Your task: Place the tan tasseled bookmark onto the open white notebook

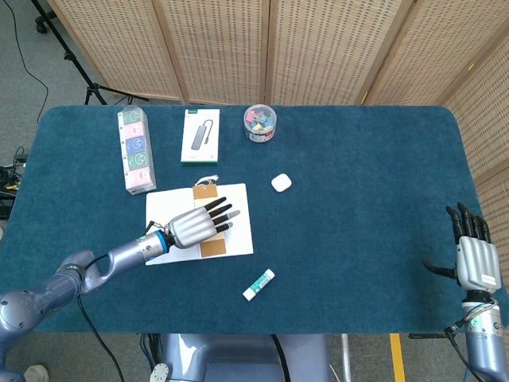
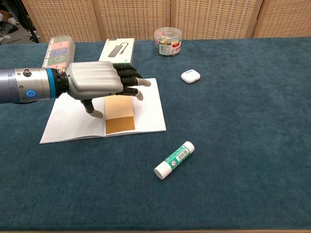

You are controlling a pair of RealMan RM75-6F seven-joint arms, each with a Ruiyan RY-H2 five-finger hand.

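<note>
One tan bookmark (image 2: pixel 119 114) lies lengthwise on the notebook (image 2: pixel 68 124), tassel end away.

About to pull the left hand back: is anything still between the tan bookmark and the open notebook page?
Nothing visible. The tan bookmark already lies flat on the open white notebook, near its middle fold. The left hand hovers over its upper end, fingers apart, holding nothing. The glue stick lies off the page.

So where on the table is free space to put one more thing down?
Bare cloth lies right of the earbud case up to the right hand, and in front of the glue stick. It is crowded around the notebook, under the left hand.
</note>
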